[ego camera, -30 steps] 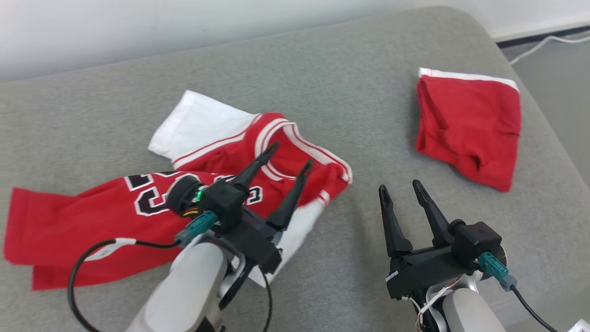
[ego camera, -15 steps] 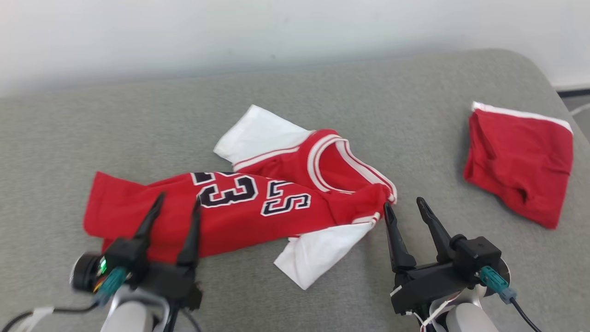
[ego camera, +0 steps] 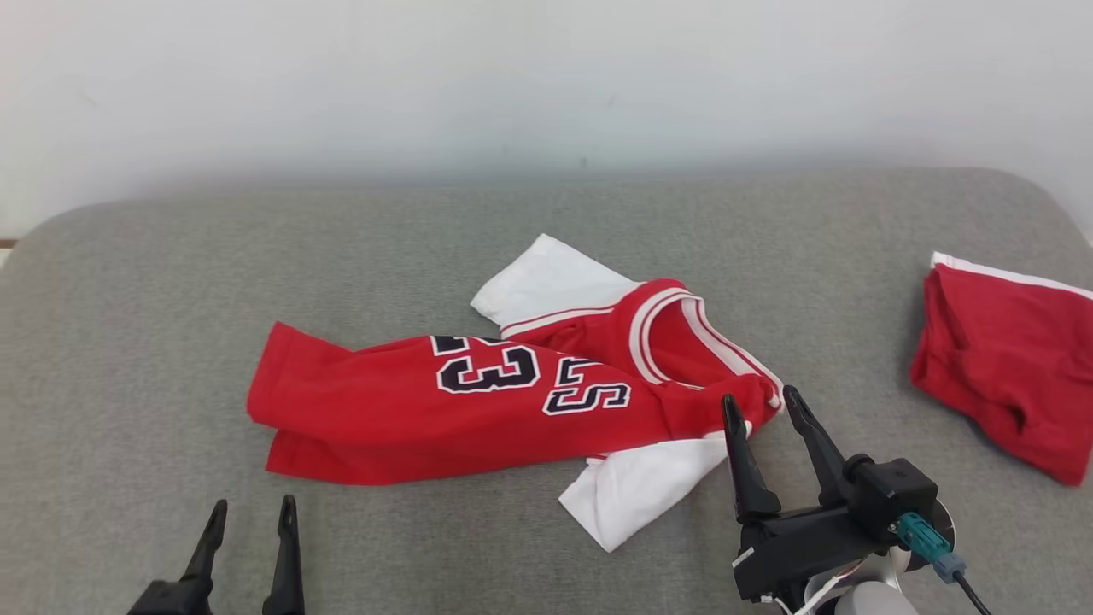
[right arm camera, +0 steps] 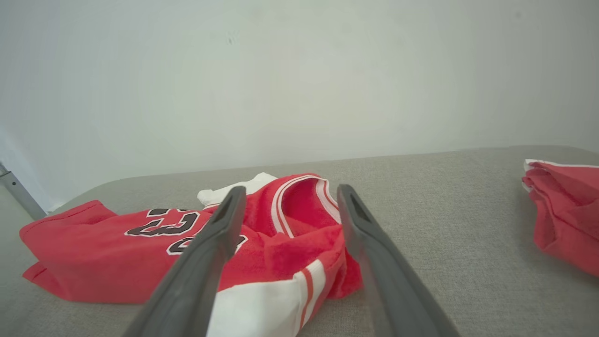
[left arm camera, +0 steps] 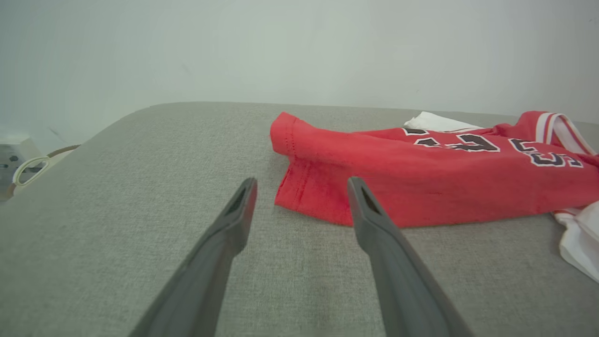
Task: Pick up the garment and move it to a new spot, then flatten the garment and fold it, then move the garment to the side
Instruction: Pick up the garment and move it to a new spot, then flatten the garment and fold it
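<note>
In the head view, the garment [ego camera: 478, 401] is a red jersey with white sleeves and dark numbers. It lies in the middle of the gray tabletop [ego camera: 128, 342], folded over on itself and crumpled, so it is not flat yet. Your left gripper [ego camera: 254, 504] sits low on the left, near the jersey's bottom end but not touching it, and its jaws are wide open and empty. Your right gripper [ego camera: 759, 395] points at the shoulder end, with its tips right by the red cloth near the neck hole [ego camera: 675, 342]. Its jaws are open too and hold nothing. A pair of red shorts [ego camera: 999, 359] lies well apart on the right, so it looks out of the way. In the left wrist view, the open jaws aim at the hem corner of the jersey, which lies just ahead on the tabletop. That looks like a good corner to pinch. In the right wrist view, the open jaws sit on each side of the bunched red shoulder and a white sleeve [right arm camera: 262, 304]. I think the two grippers are set at the two ends so you can grab both and pull the jersey out flat. Be careful to pinch only one layer, or the fold may stay in.
</note>
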Available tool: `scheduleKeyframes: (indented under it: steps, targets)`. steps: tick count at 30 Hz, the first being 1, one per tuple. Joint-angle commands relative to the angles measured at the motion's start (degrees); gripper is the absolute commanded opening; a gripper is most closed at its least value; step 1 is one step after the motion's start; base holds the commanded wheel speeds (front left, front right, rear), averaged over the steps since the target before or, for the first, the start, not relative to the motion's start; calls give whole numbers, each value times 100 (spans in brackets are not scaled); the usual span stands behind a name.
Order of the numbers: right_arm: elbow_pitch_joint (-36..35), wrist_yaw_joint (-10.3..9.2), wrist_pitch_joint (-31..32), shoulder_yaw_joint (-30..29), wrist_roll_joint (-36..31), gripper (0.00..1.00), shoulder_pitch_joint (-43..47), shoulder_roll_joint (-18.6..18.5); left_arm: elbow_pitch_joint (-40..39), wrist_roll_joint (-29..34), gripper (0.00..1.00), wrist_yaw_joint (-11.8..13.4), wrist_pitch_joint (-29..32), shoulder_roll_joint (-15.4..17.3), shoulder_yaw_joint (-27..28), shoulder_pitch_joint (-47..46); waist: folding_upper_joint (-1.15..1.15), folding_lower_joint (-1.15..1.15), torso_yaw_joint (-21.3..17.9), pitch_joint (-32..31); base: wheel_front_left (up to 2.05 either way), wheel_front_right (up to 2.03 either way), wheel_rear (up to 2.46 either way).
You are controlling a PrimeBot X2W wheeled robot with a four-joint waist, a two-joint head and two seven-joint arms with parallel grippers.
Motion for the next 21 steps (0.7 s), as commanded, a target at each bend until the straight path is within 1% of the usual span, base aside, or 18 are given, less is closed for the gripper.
scheduleKeyframes:
  steps: [1,4,7,13,16,21]
  targets:
    - [-25,-1,-4,8,-9,100,91,-17,-17,15,100,-44,-5,-29,43,111,0,0,112,-56,0,0,0]
    - [-74,-1,-4,109,-19,100,-8,-62,-29,41,100,-91,-5,-72,79,121,0,0,206,6,0,0,0]
    - [-25,-1,-4,397,24,100,-199,-131,-15,68,100,-143,-5,-108,52,2,0,0,341,89,0,0,0]
    - [284,-1,-4,1051,173,100,-730,-298,26,45,100,-252,-5,-165,-185,-183,0,0,808,268,0,0,0]
    - [584,-1,-4,1440,268,100,-1029,-385,75,-15,100,-262,-5,-175,-322,-216,0,0,1110,348,0,0,0]
    - [1304,-1,-2,2302,589,100,-1683,-514,131,-231,100,-223,-5,-180,-678,-231,0,0,1633,472,0,0,0]
